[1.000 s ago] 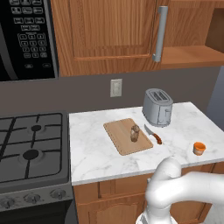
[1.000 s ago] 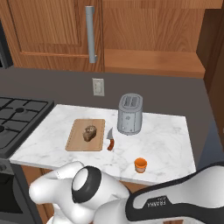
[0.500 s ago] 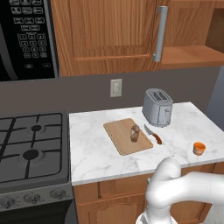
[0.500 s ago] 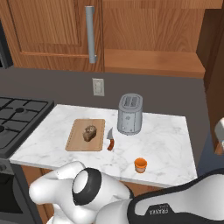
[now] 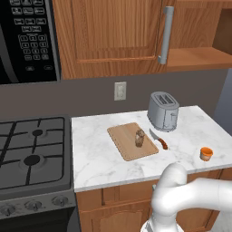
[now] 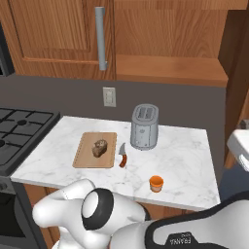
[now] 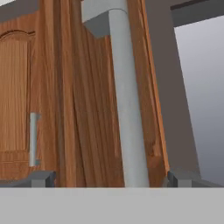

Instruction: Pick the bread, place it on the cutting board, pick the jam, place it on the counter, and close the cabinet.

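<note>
The dark speckled bread (image 5: pixel 139 138) (image 6: pixel 99 148) lies on the tan cutting board (image 5: pixel 127 147) (image 6: pixel 85 154). The orange jam (image 5: pixel 206 153) (image 6: pixel 156 184) stands on the marble counter (image 5: pixel 97 158) (image 6: pixel 185 160) near its front right. The cabinet (image 5: pixel 113 36) (image 6: pixel 53 34) has its left door shut, and its right bay (image 5: pixel 199 54) (image 6: pixel 170 68) stands open. In the hand view my gripper (image 7: pixel 111 181) is open close to a brown cabinet door (image 7: pixel 83 109). That door's grey bar handle (image 7: pixel 124 109) runs between the two fingertips (image 7: pixel 43 178).
A silver toaster (image 5: pixel 163 111) (image 6: pixel 144 127) stands behind an orange-handled knife (image 5: pixel 159 140) (image 6: pixel 122 156). A gas stove (image 5: pixel 31 154) (image 6: pixel 19 131) borders the counter on the left, with a black microwave (image 5: pixel 27 36) above it. The swung-out door (image 6: pixel 237 82) stands at the right.
A white part of my arm has come into the right edge of the right base view. Bread, jam and board have not moved. The gripper stays open.
</note>
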### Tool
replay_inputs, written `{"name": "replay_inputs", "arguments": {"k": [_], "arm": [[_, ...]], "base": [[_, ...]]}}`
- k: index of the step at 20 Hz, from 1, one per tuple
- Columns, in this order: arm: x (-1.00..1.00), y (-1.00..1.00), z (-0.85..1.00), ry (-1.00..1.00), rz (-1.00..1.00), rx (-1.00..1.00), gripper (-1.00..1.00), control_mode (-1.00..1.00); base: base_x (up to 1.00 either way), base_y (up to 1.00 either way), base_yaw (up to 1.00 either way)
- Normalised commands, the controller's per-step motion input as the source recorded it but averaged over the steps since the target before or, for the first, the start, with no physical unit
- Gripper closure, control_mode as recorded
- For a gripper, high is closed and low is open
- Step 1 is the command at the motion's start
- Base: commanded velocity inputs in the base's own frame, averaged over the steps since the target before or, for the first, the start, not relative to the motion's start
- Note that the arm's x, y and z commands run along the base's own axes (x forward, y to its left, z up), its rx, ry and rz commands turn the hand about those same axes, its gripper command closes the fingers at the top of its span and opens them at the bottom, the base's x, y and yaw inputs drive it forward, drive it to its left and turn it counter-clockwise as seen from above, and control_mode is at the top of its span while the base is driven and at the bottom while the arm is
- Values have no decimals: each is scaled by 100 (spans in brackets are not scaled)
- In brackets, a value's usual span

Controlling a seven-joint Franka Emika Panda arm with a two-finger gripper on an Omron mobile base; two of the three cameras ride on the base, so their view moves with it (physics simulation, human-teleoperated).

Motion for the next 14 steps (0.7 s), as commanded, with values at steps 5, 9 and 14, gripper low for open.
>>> {"name": "replay_inputs", "arguments": {"k": [5, 9, 14], "arm": [[61, 28, -29, 0, 11, 0, -100, -100], [56, 31, -27, 0, 10, 0, -100, -100], [52, 31, -24, 0, 10, 0, -100, -100]], "base": [[0, 0, 0], [0, 0, 0], [0, 0, 0]]}}
